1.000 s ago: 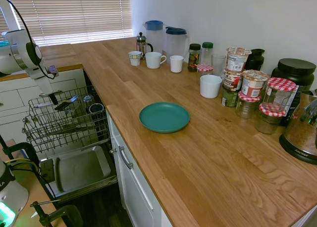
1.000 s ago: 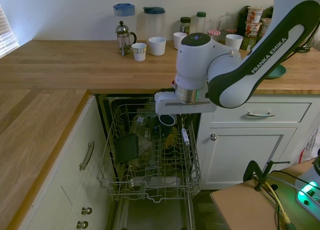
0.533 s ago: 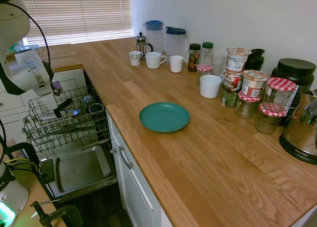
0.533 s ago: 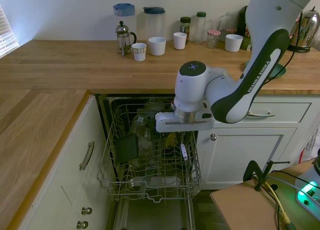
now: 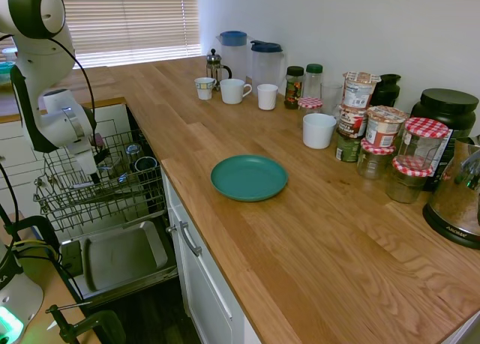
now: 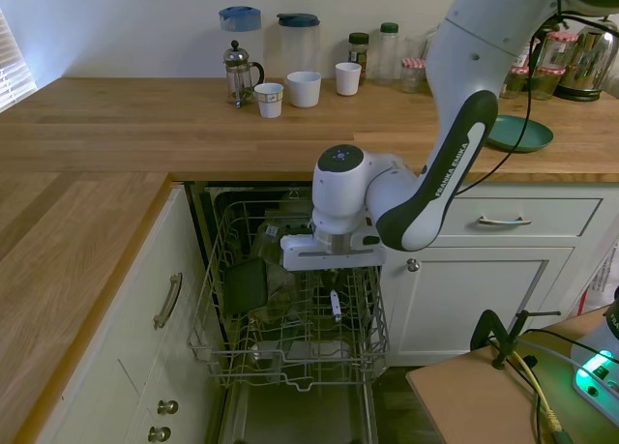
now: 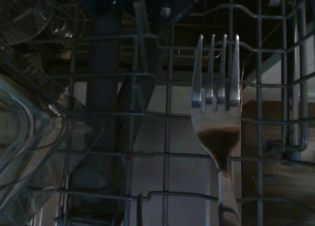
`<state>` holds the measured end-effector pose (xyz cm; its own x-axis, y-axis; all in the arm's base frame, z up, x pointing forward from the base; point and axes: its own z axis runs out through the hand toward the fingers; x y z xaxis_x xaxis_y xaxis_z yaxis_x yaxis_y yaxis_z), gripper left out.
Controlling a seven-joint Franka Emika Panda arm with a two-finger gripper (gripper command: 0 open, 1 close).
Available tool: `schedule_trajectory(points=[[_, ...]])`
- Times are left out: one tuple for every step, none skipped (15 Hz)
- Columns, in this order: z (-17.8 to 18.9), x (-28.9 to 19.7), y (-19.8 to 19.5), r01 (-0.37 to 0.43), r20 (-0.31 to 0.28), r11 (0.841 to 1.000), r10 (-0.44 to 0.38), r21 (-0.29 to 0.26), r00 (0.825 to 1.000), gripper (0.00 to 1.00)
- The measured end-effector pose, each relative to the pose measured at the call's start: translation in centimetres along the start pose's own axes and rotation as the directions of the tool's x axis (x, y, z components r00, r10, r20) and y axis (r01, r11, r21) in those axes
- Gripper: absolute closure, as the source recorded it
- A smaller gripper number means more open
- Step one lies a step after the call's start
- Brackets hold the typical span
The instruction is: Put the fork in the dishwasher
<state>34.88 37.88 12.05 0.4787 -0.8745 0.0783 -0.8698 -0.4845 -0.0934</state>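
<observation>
Gripper [image 6: 334, 287] has dropped lower, clamped on the fork [image 6: 335, 304], tines hanging below into the dishwasher [image 6: 290, 347] rack; release looks close.

You are in a home kitchen: wooden countertop [image 5: 247, 134], cups [image 5: 235, 91], jam jars [image 5: 420, 145], open dishwasher [image 6: 290, 309].

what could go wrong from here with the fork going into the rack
The fork hangs tines down from the gripper inside the rack. In the wrist view its tines sit right among the wires, so they could snag. If let go here, such a slim fork might slip through the open grid towards the door. The clear container close by could get bumped.
</observation>
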Motion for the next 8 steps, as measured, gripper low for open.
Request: schedule_trajectory(points=[[0.6,0.0,-0.2,-0.002,0.001,1.000,0.002,-0.005,1.000,1.00],[1.2,0.0,-0.3,-0.003,-0.001,1.000,0.003,-0.009,1.000,1.00],[1.6,0.0,-0.4,-0.007,-0.001,1.000,0.007,-0.010,1.000,1.00],[2.0,0.2,-0.6,-0.012,-0.011,1.000,0.012,-0.007,1.000,0.00],[2.2,0.3,-0.6,-0.017,-0.019,1.000,0.017,-0.004,1.000,0.00],[2.4,0.1,-0.6,-0.020,-0.025,1.000,0.020,-0.004,0.999,0.00],[2.5,0.1,-0.6,-0.023,-0.030,1.000,0.023,-0.004,0.999,0.00],[2.6,0.0,-0.6,-0.026,-0.032,1.000,0.026,-0.004,0.999,0.00]])
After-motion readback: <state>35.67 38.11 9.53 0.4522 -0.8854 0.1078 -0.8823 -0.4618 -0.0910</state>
